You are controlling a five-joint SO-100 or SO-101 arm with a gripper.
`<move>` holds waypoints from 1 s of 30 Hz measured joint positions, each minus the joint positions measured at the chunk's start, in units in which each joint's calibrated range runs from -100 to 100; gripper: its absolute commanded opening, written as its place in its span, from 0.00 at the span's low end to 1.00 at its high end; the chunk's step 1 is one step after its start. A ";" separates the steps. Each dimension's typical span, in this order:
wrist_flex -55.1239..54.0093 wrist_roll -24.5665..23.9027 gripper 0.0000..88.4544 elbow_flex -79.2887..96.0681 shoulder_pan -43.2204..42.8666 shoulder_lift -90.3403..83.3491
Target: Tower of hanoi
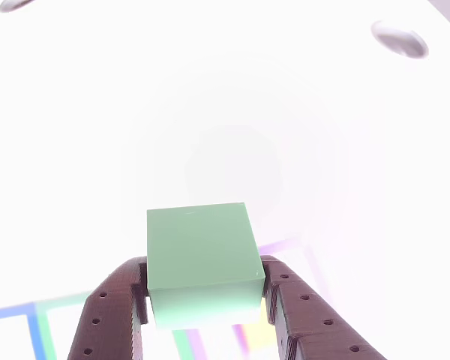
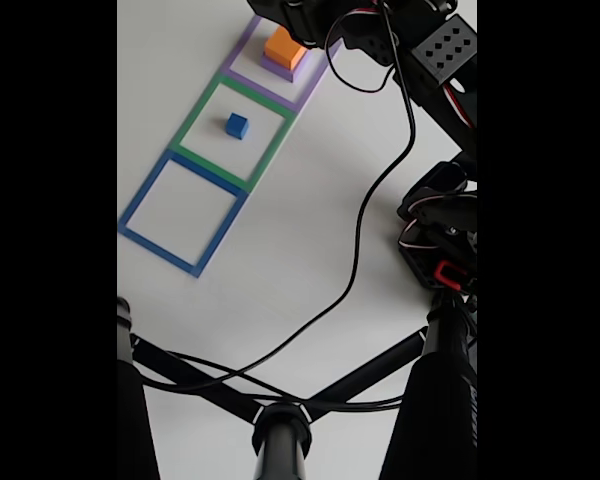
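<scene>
In the other view my gripper [image 1: 204, 271] is shut on the green block [image 1: 201, 244], its dark brown fingers [image 1: 109, 311] pressing both sides of it. The block hangs above the white table. In the fixed view the orange-yellow block [image 2: 283, 47] sits on the purple block [image 2: 278, 69] inside the purple square outline [image 2: 238, 50]. The small blue cube [image 2: 237, 125] rests inside the green outline [image 2: 196, 114]. The arm [image 2: 430, 50] reaches over the top edge near the purple outline, and its fingers are hard to make out there.
The blue outline [image 2: 144, 190] holds nothing. A black cable [image 2: 360, 230] crosses the white table from the arm to a black stand [image 2: 280, 430] at the bottom. The arm's base [image 2: 440, 235] stands at the right.
</scene>
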 measured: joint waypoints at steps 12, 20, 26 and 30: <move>42.94 0.00 0.08 -41.25 -10.64 0.08; 45.83 0.00 0.08 -43.86 -18.91 0.08; 45.83 0.00 0.08 -43.86 -25.62 1.18; 45.18 0.00 0.08 -40.73 -30.13 1.18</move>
